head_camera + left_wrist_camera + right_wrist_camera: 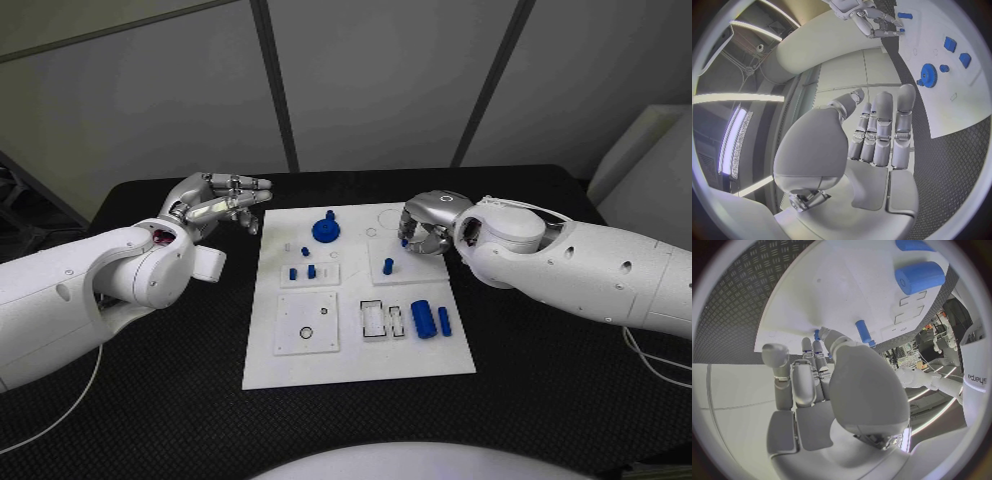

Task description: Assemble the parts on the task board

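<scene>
Board: white task board (361, 350) sits mid black table (173, 400), long side running away from the robot.
Gear: blue gear part (327, 230) w/ a knob on top, at the board's far end, left of centre; left wrist view shows it too (928, 75).
Small pegs: two short blue parts (303, 272) stand on a raised white plate, left-centre of the board.
Upright peg: one slim blue part (388, 266) stands on the right-hand plate, just beside the right hand; right wrist view has it near the fingertips (862, 331).
Cylinder pair: fat blue cylinder (423, 318) and a thin blue pin (444, 321) lie side by side at the board's right edge, nearer the robot; cylinder looms large in the right wrist view (919, 276).
Left hand: left hand (216, 205) is raised off the table, just left of the board's far corner, palm facing up-ish; fingers straight and close together in the wrist view (879, 130), holding nothing.
Right hand: right hand (428, 225) is over the board's far right corner, fingers (801, 375) pointed down toward the board; a small blue part pinched between thumb and fingertips, tips near the board surface. Contact w/ the board: can't tell.
</scene>
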Action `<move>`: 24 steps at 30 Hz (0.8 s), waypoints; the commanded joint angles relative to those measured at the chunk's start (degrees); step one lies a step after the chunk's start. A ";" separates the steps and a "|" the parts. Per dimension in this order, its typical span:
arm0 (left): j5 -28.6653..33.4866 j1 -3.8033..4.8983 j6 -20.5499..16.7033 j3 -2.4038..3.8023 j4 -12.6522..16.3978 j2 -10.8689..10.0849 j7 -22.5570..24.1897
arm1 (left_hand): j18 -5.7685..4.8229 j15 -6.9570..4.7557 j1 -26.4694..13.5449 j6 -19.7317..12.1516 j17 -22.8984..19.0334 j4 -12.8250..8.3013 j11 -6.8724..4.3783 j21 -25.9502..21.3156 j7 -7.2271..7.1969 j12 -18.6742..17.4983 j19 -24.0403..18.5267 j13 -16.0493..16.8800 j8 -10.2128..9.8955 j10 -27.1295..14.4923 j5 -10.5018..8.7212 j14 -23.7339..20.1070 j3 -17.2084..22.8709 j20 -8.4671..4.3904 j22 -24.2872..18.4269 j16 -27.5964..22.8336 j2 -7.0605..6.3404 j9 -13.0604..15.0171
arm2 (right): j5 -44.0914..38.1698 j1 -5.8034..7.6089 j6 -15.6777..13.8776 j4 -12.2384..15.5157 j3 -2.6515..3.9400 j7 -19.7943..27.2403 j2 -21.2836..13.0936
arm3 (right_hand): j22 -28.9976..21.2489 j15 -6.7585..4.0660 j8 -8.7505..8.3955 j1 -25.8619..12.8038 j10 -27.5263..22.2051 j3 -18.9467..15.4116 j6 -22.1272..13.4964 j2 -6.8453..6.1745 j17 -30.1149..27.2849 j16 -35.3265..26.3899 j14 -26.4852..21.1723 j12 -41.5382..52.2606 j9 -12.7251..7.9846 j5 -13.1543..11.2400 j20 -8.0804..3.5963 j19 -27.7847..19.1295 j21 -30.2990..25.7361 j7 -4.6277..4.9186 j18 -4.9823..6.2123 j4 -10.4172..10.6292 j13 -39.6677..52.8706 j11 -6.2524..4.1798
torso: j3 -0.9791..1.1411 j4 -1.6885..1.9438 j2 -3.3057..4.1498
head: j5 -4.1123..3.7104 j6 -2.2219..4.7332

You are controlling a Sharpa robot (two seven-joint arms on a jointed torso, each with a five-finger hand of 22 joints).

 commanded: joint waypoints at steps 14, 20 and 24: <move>2.06 0.06 0.72 0.06 -0.38 0.21 1.38 | 0.58 0.05 -0.05 0.59 -0.17 -0.25 0.25 -0.23 -0.16 0.44 -0.45 -0.04 -0.08 -0.21 0.22 -0.44 0.32 -0.12 -0.14 -0.36 0.66 0.02 | -1.09 -0.56 3.92 -1.42 0.01 -0.47 1.82 | 3.69 -0.11 0.08 0.69 1.56 3.12 1.03 0.67 0.57 1.17 2.68 0.61 0.27 0.63 0.22 0.07 3.28 0.13 -1.24 -2.01 0.11 -0.24 | 0.04 0.01 0.01 | 0.08 -0.40; 2.06 0.07 0.87 0.06 -0.17 0.11 1.01 | 0.59 0.05 0.21 0.61 -0.30 -0.40 0.27 -0.36 -0.12 0.48 -0.49 -0.04 -0.10 -0.31 0.25 -0.57 0.52 -0.14 -0.21 -0.50 0.88 0.00 | -1.57 -0.66 4.75 -1.42 0.01 -1.30 1.85 | 5.36 -0.40 0.47 1.62 3.13 4.90 2.32 1.57 0.73 1.52 2.64 1.06 0.55 0.28 0.03 0.17 4.74 0.04 -1.38 -3.80 0.35 -0.57 | 0.04 0.01 0.05 | 0.02 -0.56; 2.05 0.07 1.18 0.06 -0.12 0.11 0.60 | 0.59 0.04 0.33 0.61 -0.34 -0.49 0.27 -0.40 -0.11 0.50 -0.50 -0.05 -0.12 -0.34 0.26 -0.60 0.60 -0.14 -0.22 -0.54 0.93 -0.01 | -2.58 -0.68 4.84 -1.23 0.01 -2.37 1.72 | 7.39 -0.66 0.83 2.05 4.55 5.99 3.46 2.10 0.67 1.62 2.59 1.43 0.82 0.17 -0.23 0.81 6.35 -0.15 -1.69 -5.17 0.61 -0.92 | 0.06 -0.02 0.00 | 0.11 -0.57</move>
